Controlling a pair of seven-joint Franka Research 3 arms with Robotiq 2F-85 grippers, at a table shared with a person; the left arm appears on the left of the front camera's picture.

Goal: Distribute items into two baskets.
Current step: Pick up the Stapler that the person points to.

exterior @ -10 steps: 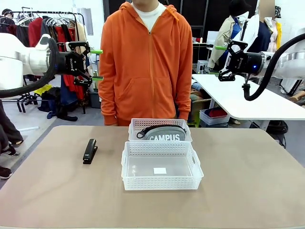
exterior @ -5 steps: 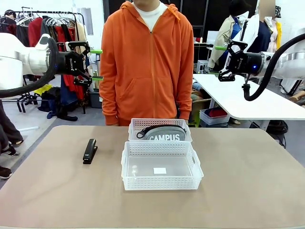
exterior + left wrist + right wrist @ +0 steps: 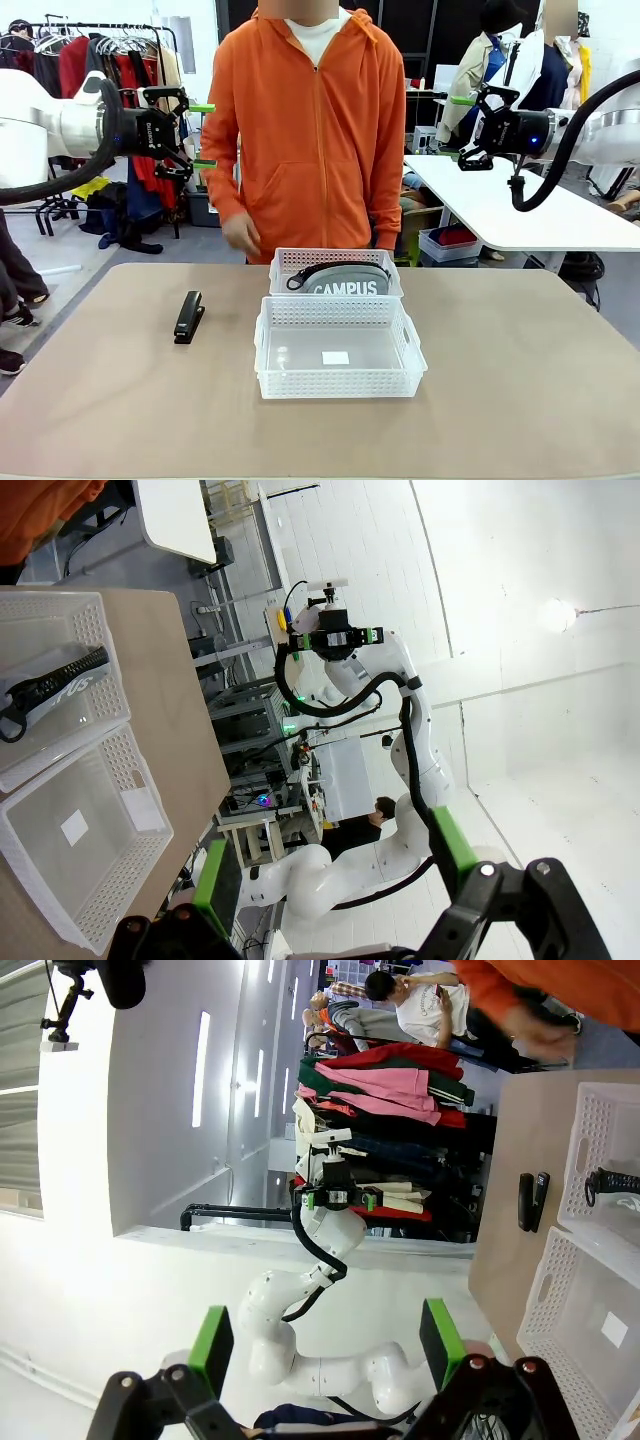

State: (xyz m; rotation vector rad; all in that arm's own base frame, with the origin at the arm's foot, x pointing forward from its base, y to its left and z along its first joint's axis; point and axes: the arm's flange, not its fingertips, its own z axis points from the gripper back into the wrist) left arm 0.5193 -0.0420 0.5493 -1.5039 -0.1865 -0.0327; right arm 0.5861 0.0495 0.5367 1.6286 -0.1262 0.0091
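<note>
A grey "CAMPUS" pouch [image 3: 346, 283] lies in the far basket [image 3: 331, 257], just in front of the person. The near basket [image 3: 337, 384] touches it and holds just a white sticker [image 3: 336, 357]. The black stapler [image 3: 189, 317] lies on the table left of the baskets. My left gripper [image 3: 201, 135] hangs open high at the left, far from everything. High on the right, my right gripper [image 3: 453, 126] is open too. The left wrist view looks past its open gripper [image 3: 335, 870] to the pouch [image 3: 58, 686] and both baskets. The right wrist view looks past its open gripper [image 3: 326, 1345] to the stapler [image 3: 530, 1201].
A person in an orange hoodie [image 3: 310, 130] stands at the far edge, one hand [image 3: 240, 236] held low just above the table, left of the far basket. The brown tabletop [image 3: 520, 380] is bare right of the baskets. A white table [image 3: 500, 210] stands behind at the right.
The person's hand on the picture's left has come out from their side and hovers above the far table edge. Both arms and all items are still.
</note>
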